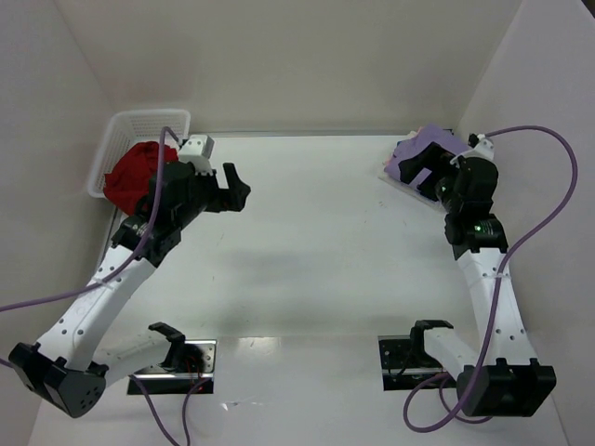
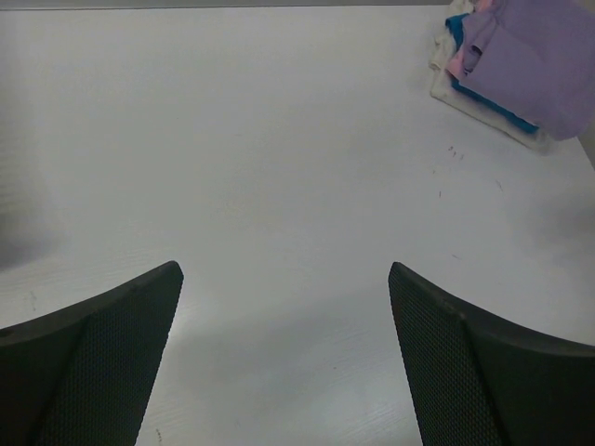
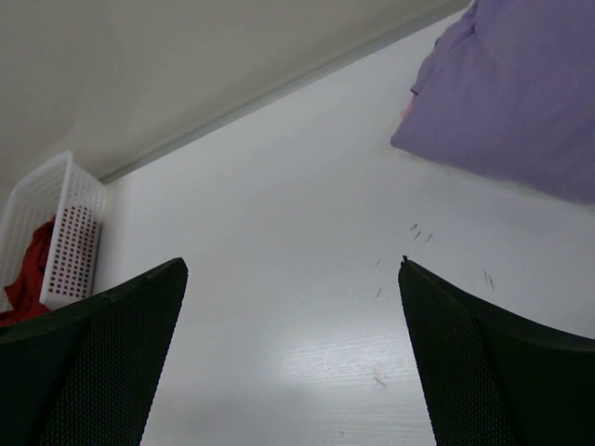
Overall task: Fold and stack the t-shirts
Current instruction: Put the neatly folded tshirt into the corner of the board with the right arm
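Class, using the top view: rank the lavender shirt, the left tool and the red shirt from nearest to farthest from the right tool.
1. Lavender shirt: far right, just by the right tool.
2. Left tool: left of centre, across the table.
3. Red shirt: far left, in the basket.

The top external camera sits high above and behind the arm bases. It looks down and forward over the whole table (image 1: pixel 316 242), from its near edge to the far wall. The left wrist camera rides low over the table, facing out between the fingers of the left gripper (image 2: pixel 284 269) toward the far right corner, where the lavender t-shirt (image 2: pixel 539 56) lies. The right wrist camera, close beside that corner, faces between the fingers of the right gripper (image 3: pixel 293 265) toward the basket (image 3: pixel 70 232) in the far left corner. All three views share the lavender t-shirt. The overhead and right wrist views share the basket.
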